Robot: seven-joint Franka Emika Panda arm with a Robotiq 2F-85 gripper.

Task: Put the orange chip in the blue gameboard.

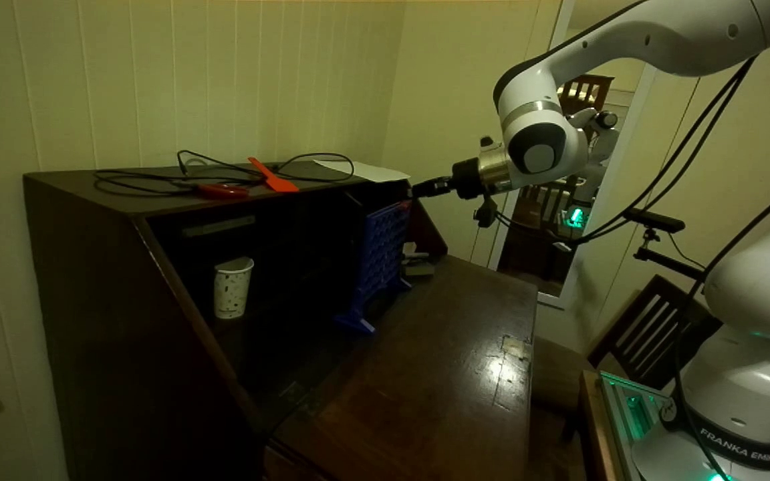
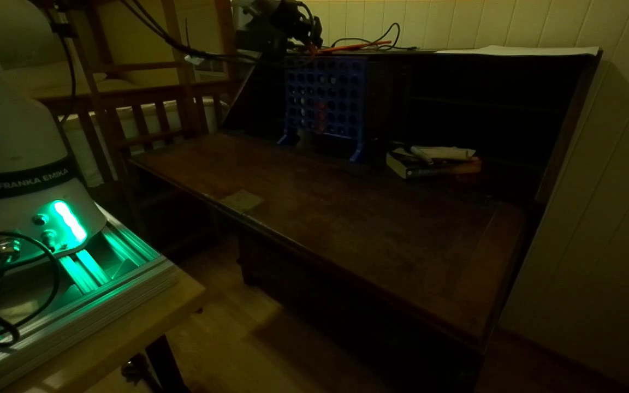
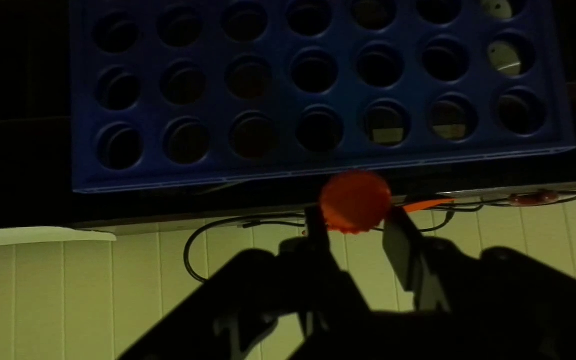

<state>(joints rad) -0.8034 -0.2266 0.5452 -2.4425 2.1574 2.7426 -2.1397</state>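
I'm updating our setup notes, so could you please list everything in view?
desk: 1, dark brown, centre of both exterior views
blue gameboard: 1, blue, upright on the desk
paper cup: 1, speckled white, inside the desk
book: at least 1, dark, beside the blue gameboard
pale item: at least 1, white, on the book
flat tool: 1, orange, on the desk's top
unclear object: 1, red, there too
cables: count unclear, black, there too
paper sheet: 1, white, there too
mirror: 1, white frame, beyond the desk
chair: 1, brown, beside the desk
slatted frame: 1, brown, beyond the desk
stand: 1, pale, beside the desk
orange chip: 1, orange, in the gripper
arm: 1, white, on the stand
gripper: 1, black, holding the orange chip
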